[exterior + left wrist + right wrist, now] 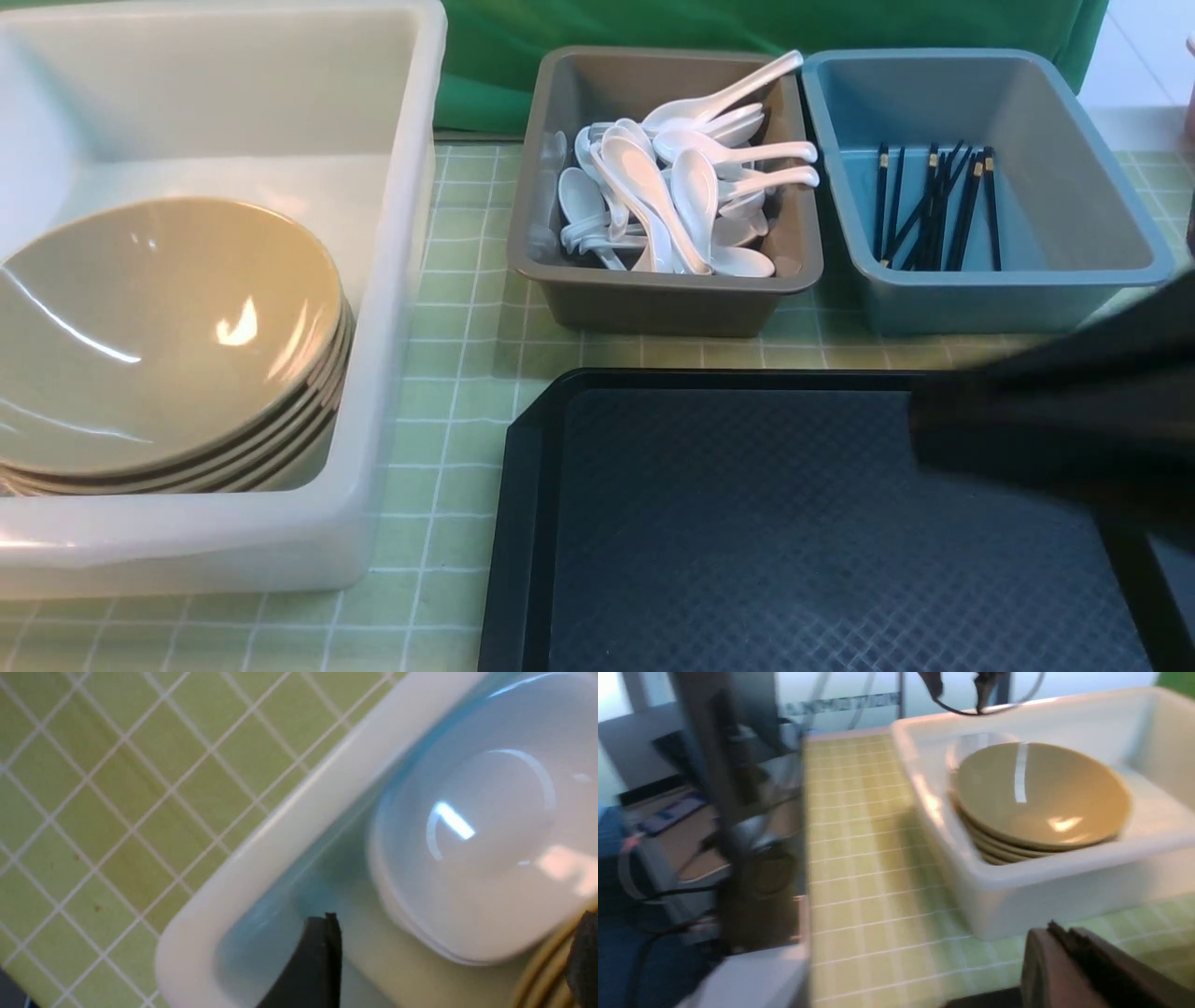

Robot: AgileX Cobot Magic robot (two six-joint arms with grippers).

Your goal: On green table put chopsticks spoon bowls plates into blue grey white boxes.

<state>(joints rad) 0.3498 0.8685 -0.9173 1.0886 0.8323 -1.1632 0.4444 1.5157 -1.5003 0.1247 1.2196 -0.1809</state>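
The large white box (pixel 411 233) stands at the left on the green table (pixel 467 308). It holds a stack of tan bowls (pixel 159 336). In the left wrist view a white plate (pixel 467 849) lies in a corner of this box (pixel 289 830), beside the bowl rims (pixel 537 975). My left gripper (pixel 453 961) is open and empty just above the plate. The grey box (pixel 653 308) holds several white spoons (pixel 653 187). The blue box (pixel 1027 299) holds black chopsticks (pixel 934 205). My right gripper (pixel 1057 931) is shut and empty; its blurred arm (pixel 1055 411) hangs over the tray's right side.
A black textured tray (pixel 747 523) lies at the front centre with nothing on it. In the right wrist view the white box (pixel 1017 896) with the bowls (pixel 1036 793) is ahead, and the table edge with equipment and cables (pixel 738 812) lies to the left of it.
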